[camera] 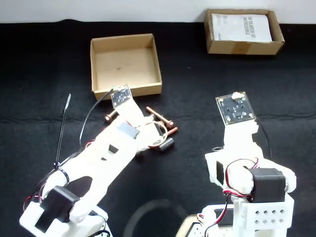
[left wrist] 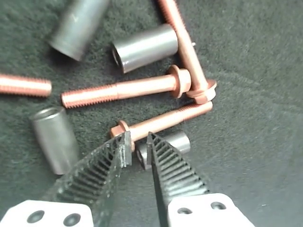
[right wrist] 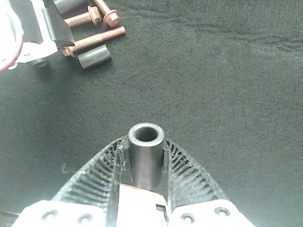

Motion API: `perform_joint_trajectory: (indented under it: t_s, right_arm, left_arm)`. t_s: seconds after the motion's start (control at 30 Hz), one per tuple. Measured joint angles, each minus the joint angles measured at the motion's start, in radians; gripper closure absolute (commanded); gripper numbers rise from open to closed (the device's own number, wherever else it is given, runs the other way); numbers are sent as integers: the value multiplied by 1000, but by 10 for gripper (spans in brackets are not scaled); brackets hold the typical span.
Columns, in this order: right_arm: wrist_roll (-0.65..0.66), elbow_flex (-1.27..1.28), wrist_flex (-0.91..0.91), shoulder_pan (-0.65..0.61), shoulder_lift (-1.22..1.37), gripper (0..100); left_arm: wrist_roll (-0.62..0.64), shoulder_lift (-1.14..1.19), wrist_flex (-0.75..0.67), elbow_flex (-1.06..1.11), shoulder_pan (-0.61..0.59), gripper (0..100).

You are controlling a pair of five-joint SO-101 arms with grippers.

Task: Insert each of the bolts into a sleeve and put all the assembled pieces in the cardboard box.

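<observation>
Copper bolts point(left wrist: 128, 90) and dark grey sleeves point(left wrist: 144, 47) lie in a loose pile on the black cloth. My left gripper point(left wrist: 137, 146) hovers over the pile, open by a narrow gap, nothing between its fingertips. One fingertip is by the head of a bolt point(left wrist: 161, 120); a short sleeve point(left wrist: 168, 142) lies behind the other. My right gripper point(right wrist: 146, 146) is shut on a sleeve point(right wrist: 146, 163) that points out past the fingertips, bore showing. From above, the pile point(camera: 165, 131) lies in front of the open cardboard box point(camera: 126, 64), under the left arm.
A second box point(camera: 244, 32) with a printed sheet sits at the back right. A thin black cable tie point(camera: 63, 126) around the left arm's cables has its long tail sticking up beside the arm. Open cloth lies between the arms and ahead of the right gripper.
</observation>
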Motion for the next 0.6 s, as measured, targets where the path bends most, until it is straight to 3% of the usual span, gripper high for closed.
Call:
perform_joint_trajectory:
  t_s: [0.23,0.43,0.6]
  right_arm:
    - [0,0,0,0,0,991]
    - [0,0,0,0,0,991]
    - [0,0,0,0,0,991]
  left_arm:
    - [-11,0,8,2,8,931]
    - [-11,2,114,2,129,987]
    - [-11,2,118,8,146,992]
